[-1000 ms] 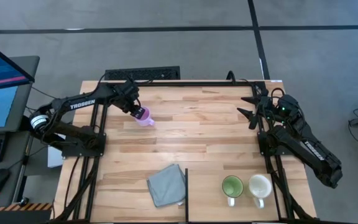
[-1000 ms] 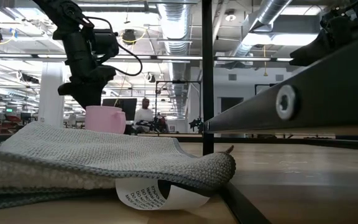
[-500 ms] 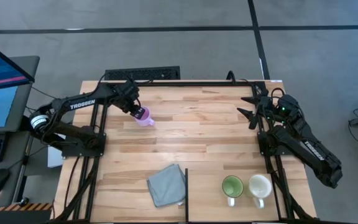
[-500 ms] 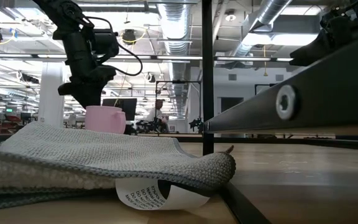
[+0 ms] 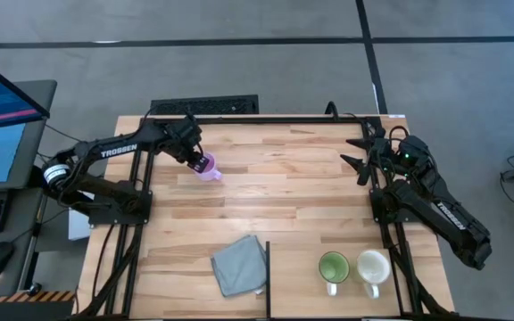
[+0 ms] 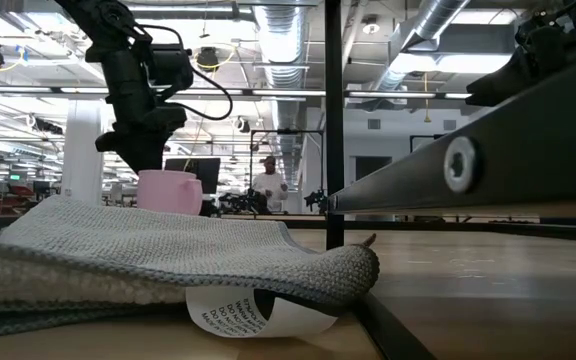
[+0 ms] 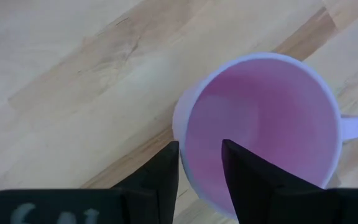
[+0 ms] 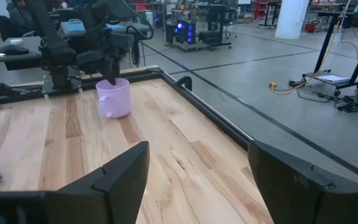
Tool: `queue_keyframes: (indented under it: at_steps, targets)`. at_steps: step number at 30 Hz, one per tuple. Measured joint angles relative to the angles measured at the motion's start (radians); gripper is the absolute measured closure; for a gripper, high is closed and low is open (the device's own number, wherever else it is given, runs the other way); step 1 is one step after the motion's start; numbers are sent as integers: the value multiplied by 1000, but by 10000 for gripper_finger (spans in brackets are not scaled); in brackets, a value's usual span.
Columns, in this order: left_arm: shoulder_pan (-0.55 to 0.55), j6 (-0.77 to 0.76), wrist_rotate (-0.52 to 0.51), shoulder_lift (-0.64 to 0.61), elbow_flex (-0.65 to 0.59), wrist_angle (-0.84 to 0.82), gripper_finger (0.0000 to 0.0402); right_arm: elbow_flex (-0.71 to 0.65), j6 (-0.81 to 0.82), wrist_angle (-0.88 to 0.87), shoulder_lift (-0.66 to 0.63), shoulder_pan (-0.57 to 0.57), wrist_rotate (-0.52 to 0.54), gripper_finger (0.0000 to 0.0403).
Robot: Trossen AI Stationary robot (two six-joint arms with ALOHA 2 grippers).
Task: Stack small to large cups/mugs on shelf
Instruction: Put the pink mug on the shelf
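Straddling lilac mug [image 7: 263, 124] rim with my left pincer [image 7: 201, 163], one finger inside; mug upright on bench [image 5: 284, 187], handle stubby. Right pincer [image 8: 194, 180] spread, idle.

Bare wooden tabletop [image 5: 284, 192] lay open centrally; crumpled grey cloth [image 5: 238, 265] blocked six o'clock; green mug [image 5: 333, 267] and cream mug [image 5: 373, 266] crowded five o'clock.

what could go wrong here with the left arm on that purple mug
1. The left gripper is closing on only the rim wall of the purple mug, one finger inside and one outside; such a thin hold might let it tilt or slip when lifted.
2. The green mug and white mug stand close together, so nesting one may knock the other.
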Motion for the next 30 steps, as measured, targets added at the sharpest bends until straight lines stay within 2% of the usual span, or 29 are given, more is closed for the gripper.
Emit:
queue_keyframes:
  at_steps: [10,22,30]
  targets:
    - [-6,-1,0,13,0,0,290,0,0,0,0,0,0,106]
    - [-6,15,13,202,0,54,290,0,0,0,0,0,0,106]
    - [-6,24,45,224,2,69,290,0,-1,0,0,0,0,106]
